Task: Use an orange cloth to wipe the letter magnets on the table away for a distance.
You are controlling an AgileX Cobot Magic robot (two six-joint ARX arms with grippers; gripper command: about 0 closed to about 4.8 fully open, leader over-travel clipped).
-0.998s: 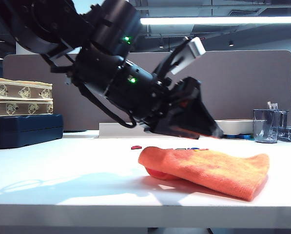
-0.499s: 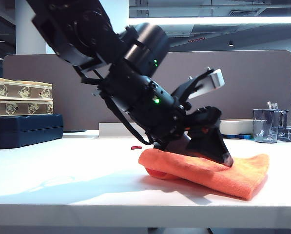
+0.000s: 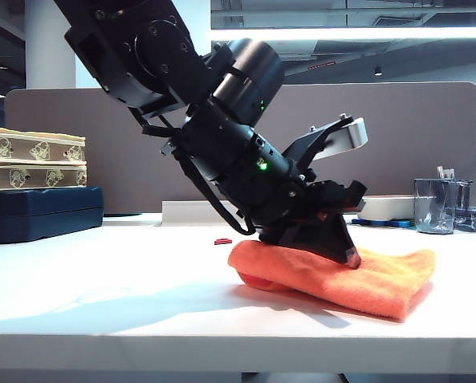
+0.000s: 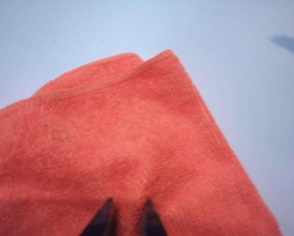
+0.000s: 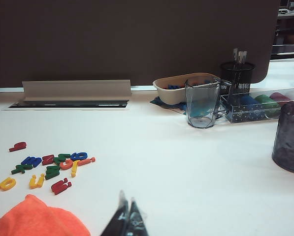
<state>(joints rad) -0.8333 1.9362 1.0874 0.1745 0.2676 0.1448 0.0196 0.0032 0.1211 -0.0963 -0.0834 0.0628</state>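
Left gripper (image 4: 126, 216) fingertips close together, pressed into orange cloth (image 3: 333, 275), pinching ridge of fabric between them. Cloth humped up on table (image 3: 102, 295). Right gripper (image 5: 125, 219) fingers pressed together, high over table, holding nothing. Letter magnets (image 5: 48, 168) scattered just beyond cloth corner.

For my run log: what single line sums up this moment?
left gripper: pinching orange cloth | right gripper: shut, idle | letter magnets: unwiped
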